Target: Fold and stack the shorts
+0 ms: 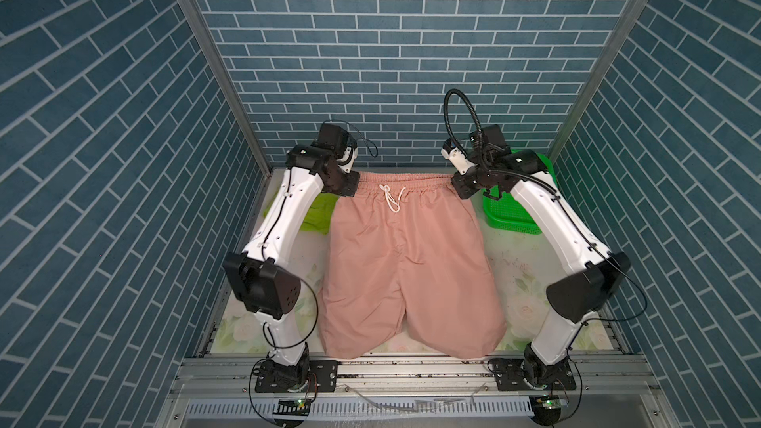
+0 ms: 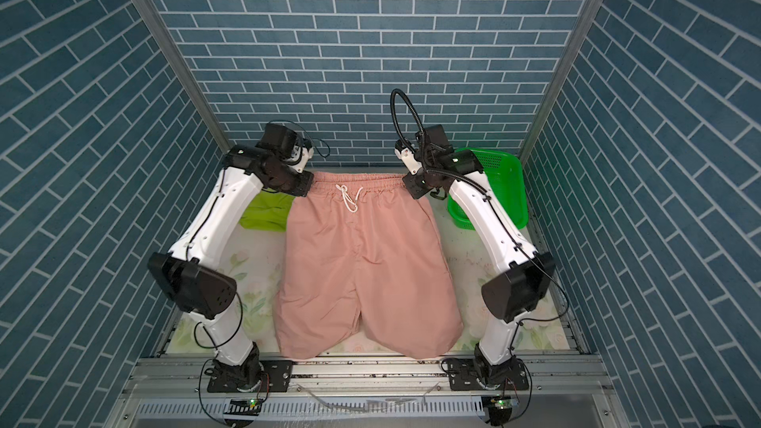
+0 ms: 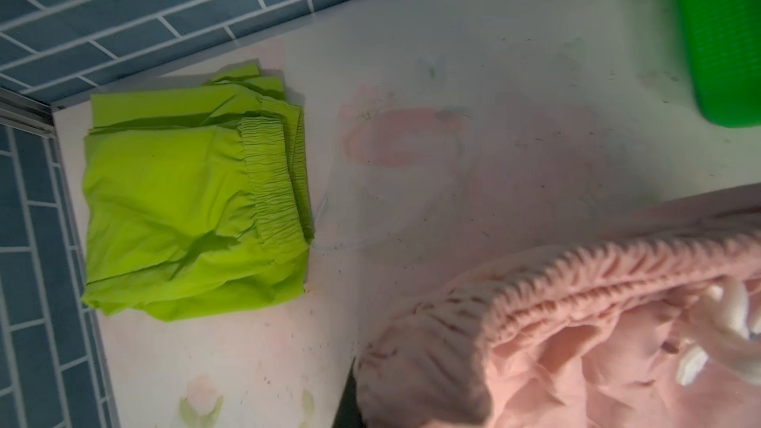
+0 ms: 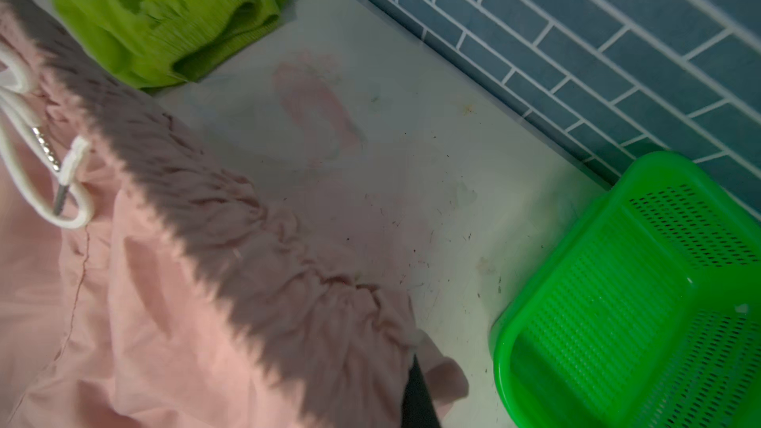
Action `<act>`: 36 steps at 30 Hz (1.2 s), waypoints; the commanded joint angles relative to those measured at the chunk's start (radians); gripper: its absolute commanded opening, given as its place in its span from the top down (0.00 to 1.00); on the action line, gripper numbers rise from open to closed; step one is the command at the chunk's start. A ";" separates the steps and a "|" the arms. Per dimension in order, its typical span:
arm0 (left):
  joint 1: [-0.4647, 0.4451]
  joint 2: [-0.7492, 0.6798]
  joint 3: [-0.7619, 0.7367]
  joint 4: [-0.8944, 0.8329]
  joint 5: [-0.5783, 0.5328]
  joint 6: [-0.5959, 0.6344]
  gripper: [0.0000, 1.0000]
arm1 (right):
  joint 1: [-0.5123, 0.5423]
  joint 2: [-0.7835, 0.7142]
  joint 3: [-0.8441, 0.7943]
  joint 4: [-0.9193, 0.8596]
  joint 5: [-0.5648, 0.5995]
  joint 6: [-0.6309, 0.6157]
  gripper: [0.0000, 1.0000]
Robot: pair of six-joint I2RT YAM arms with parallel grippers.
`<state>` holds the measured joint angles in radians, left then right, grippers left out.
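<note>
top views both show the pink shorts (image 1: pixel 407 265) held up in the air over the middle of the table (image 1: pixel 521 282), front showing, with the gathered waistband (image 1: pixel 405 179) at the far end and the two leg hems at the near edge. a white drawstring (image 1: pixel 391 199) is tied in a bow just below the middle of the band. the left gripper (image 1: pixel 349 189) is at the waistband's left corner and the right gripper (image 1: pixel 464 190) is at its right corner. the band runs straight and taut between them.

both grippers are closed tight, each pinching its corner of the pink shorts. in the left wrist view the elastic bunches over one dark finger (image 3: pixel 348 395), and the band is raised off the table with bare surface showing past it. in the right wrist view a fold of pink cloth wraps one dark finger (image 4: pixel 418 397), and the band casts a shadow on the cloth below it.

the lime-green shorts (image 3: pixel 193 207) lie folded into a compact square at the far left of the table, close to the corner of the tiled walls. they are apart from the pink pair and partly hidden by the left arm in both top views. a bright green perforated basket (image 4: pixel 638 302) stands at the far right by the back wall, partly behind the right arm.
</note>
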<state>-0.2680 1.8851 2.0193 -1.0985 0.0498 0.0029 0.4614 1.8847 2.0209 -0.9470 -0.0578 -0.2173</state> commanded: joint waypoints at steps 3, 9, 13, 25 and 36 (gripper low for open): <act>0.082 0.140 0.010 0.218 -0.068 -0.043 1.00 | -0.058 0.279 0.168 0.205 0.026 -0.050 1.00; 0.134 0.380 0.208 0.194 -0.044 -0.073 1.00 | -0.061 0.639 0.575 0.207 -0.005 -0.022 1.00; 0.143 0.474 0.320 0.112 -0.062 -0.065 0.99 | -0.061 0.736 0.687 0.219 -0.072 0.040 0.62; 0.221 0.383 0.178 0.123 -0.017 -0.119 0.76 | -0.062 0.160 -0.025 0.247 -0.246 0.317 0.33; 0.283 0.169 -0.069 0.211 0.003 -0.159 1.00 | -0.058 -0.475 -1.042 0.343 0.083 0.604 0.32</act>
<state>0.0254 2.1418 1.9877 -0.9176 0.0353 -0.1497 0.4049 1.4422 1.0557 -0.5797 -0.1234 0.2783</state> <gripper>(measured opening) 0.050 0.675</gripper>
